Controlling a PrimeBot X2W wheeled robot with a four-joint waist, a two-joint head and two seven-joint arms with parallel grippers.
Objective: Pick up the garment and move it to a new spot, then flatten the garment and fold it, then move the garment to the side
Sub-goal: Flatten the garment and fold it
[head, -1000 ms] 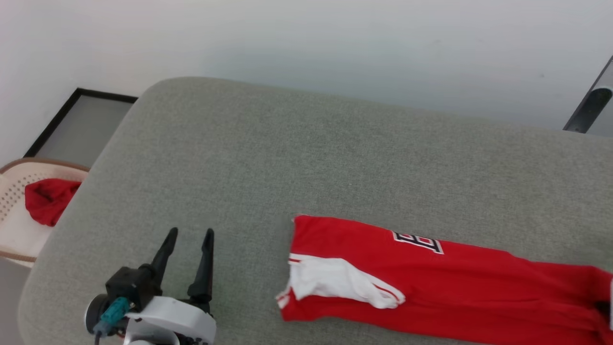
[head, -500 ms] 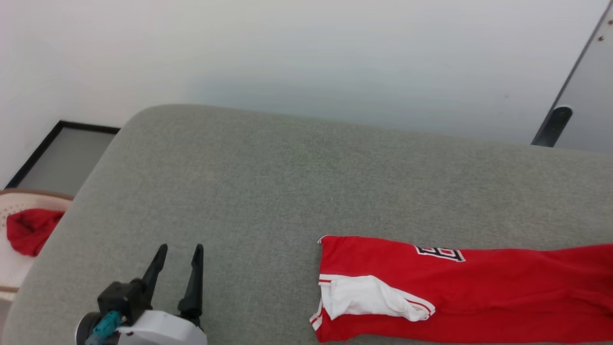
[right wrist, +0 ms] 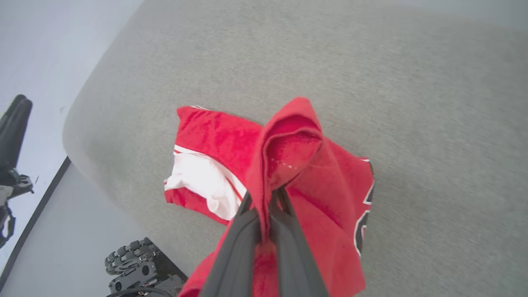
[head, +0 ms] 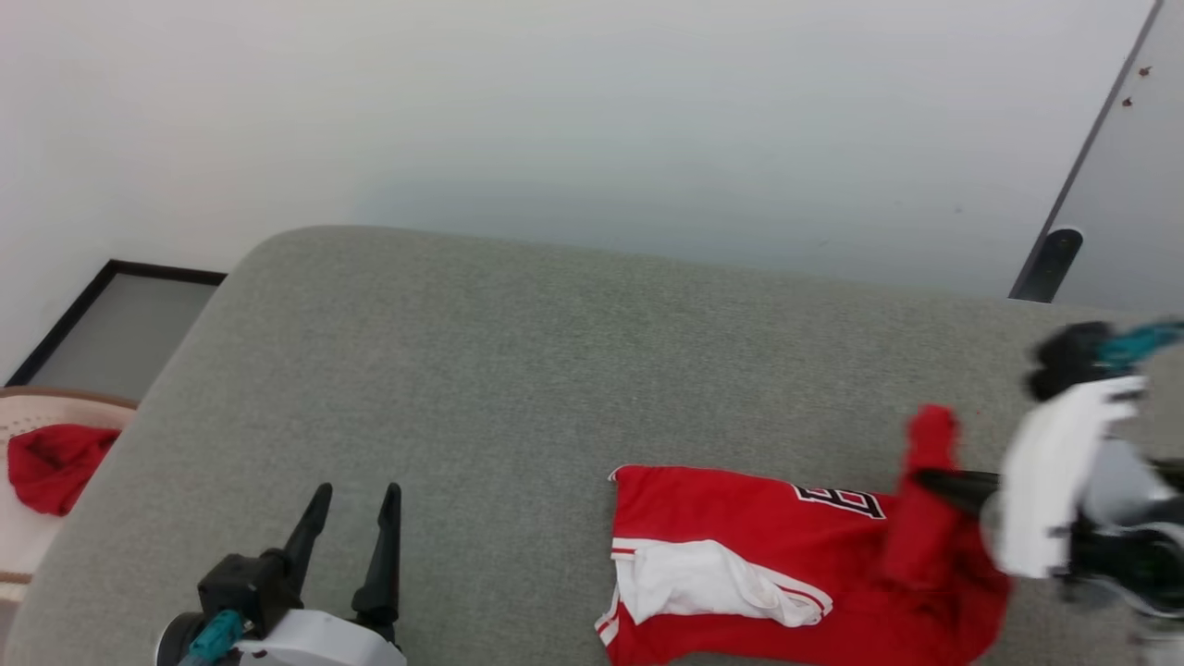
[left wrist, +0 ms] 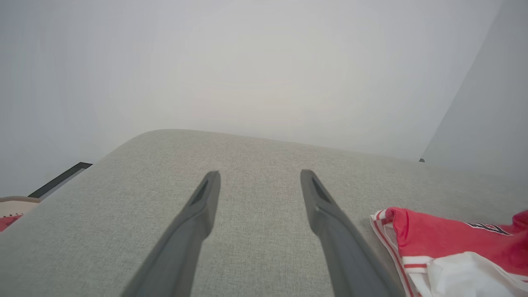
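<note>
The garment [head: 740, 518], a red jersey with a white sleeve and black lettering, lies in a folded strip on the grey cushion [head: 518, 370] at the lower right of the head view. My right gripper [head: 930, 481] is shut on its right end and holds that end lifted and bunched above the rest. In the right wrist view the red cloth [right wrist: 288, 156] stands pinched between the two fingers [right wrist: 284, 231]. My left gripper [head: 356, 509] is open at the lower left, over bare cushion, apart from the garment [left wrist: 445, 243].
A pale basket [head: 14, 546] with a smaller red cloth [head: 51, 462] sits off the cushion's left edge. A white wall stands behind. The cushion's left and middle are bare fabric. The robot's wheeled base [right wrist: 136, 268] shows below the cushion's near edge.
My right gripper has come into the head view, carrying the garment's right end up and leftward over the rest. The head camera tilted and shifted. The left gripper stays open.
</note>
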